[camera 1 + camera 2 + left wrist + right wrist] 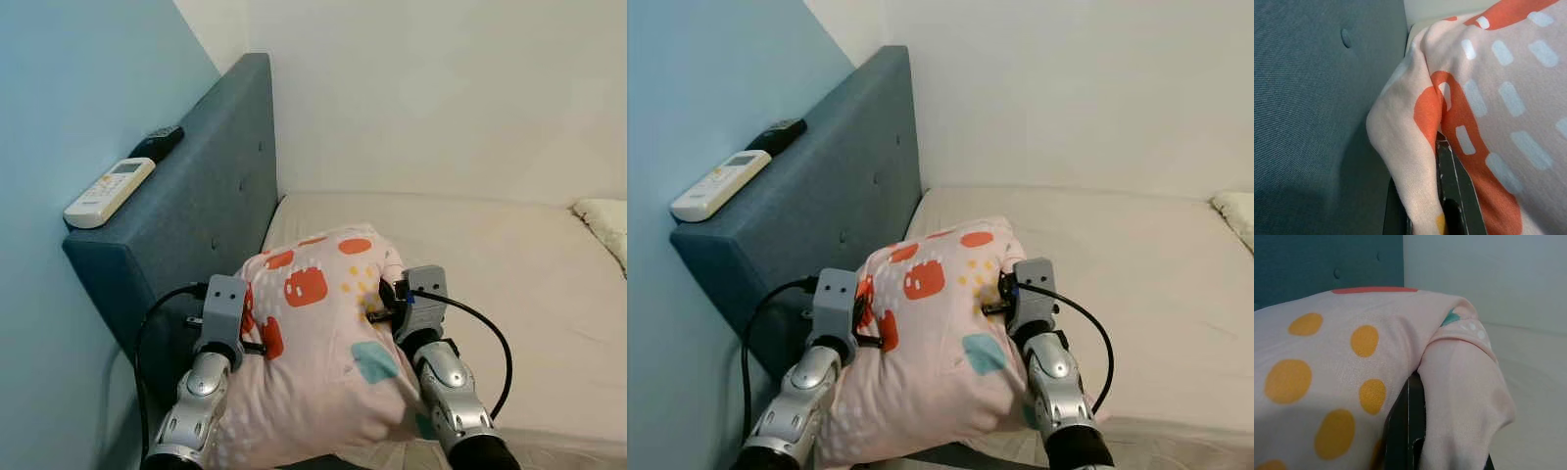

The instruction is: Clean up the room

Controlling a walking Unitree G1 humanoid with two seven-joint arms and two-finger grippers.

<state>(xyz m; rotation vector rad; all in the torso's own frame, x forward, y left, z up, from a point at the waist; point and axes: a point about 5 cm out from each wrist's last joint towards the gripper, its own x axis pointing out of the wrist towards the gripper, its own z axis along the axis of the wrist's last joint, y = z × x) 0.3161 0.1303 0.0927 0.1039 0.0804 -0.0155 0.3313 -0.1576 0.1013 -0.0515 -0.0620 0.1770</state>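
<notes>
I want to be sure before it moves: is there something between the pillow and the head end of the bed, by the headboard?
Nothing visible. The left gripper and right gripper pinch the pillow from both sides. The mattress by the headboard looks bare. Two remotes lie on the headboard's top.

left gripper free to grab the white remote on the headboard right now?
Probably not: the left gripper is shut on the pillow, as is the right gripper. The white remote sits apart on the headboard.

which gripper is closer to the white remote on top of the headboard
Left. The left gripper pinches the pillow right beside the headboard, below the white remote. The right gripper grips the pillow's far side, toward the mattress.
</notes>
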